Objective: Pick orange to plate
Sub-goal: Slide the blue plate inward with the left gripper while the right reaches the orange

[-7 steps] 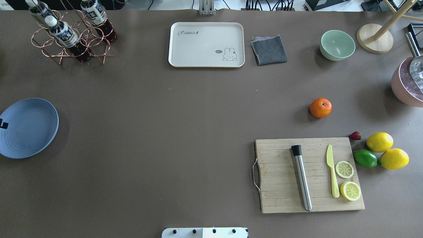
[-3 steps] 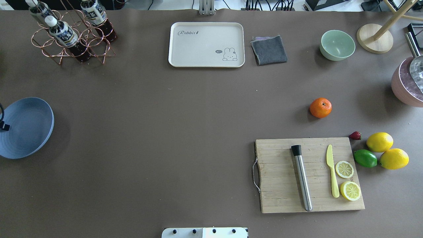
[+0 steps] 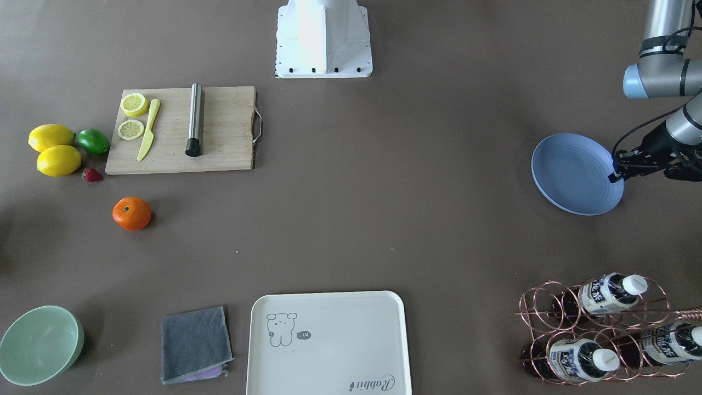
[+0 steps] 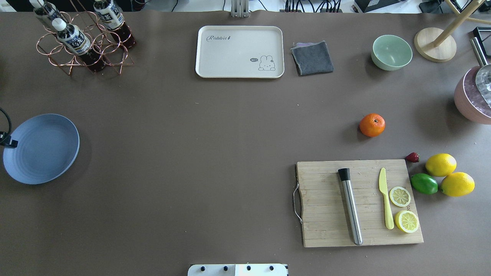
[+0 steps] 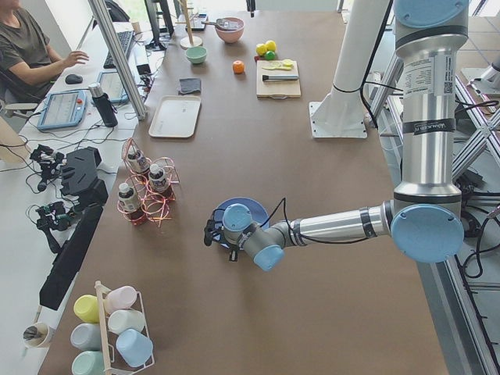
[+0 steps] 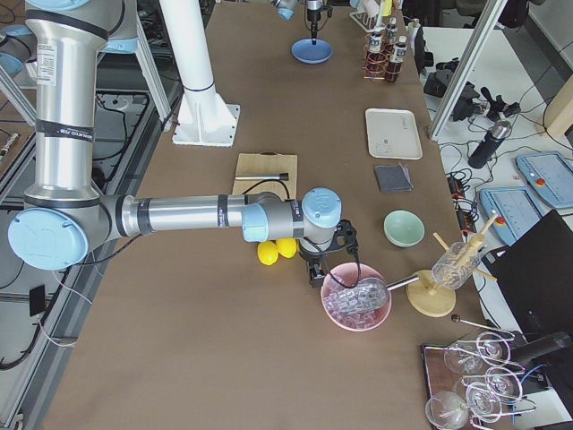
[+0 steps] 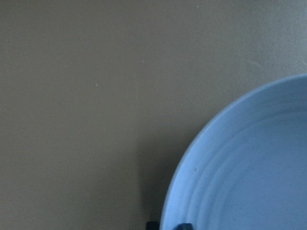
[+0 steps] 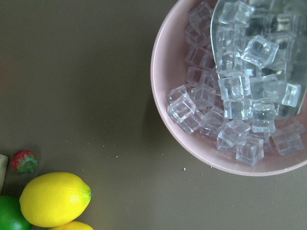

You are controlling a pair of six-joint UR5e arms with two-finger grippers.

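Note:
The orange [image 4: 372,125] rests on the brown table on the right side, just beyond the cutting board, and nothing touches it. It also shows as the orange [image 3: 132,213] in the front view. The pale blue plate [image 4: 41,148] is at the far left edge. My left gripper [image 4: 8,144] is shut on its outer rim, seen as the left gripper [image 3: 615,176] in the front view. The left wrist view shows the plate [image 7: 249,172] close up. My right gripper [image 6: 315,273] hovers between the lemons and the pink ice bowl, far from the orange. It is wide open.
A wooden cutting board [image 4: 326,207] carries a steel muddler, a yellow knife and lemon slices. Two lemons [image 4: 441,165], a lime [image 4: 424,183] and a strawberry lie right of it. A pink ice bowl [image 8: 163,72], mint bowl [image 4: 391,52], grey cloth [image 4: 312,58], cream tray [image 4: 239,51] and bottle rack [image 4: 82,42] line the far side.
The plate tipped briefly, then shifted right toward the table's middle with my left gripper on its rim. The orange has not moved.

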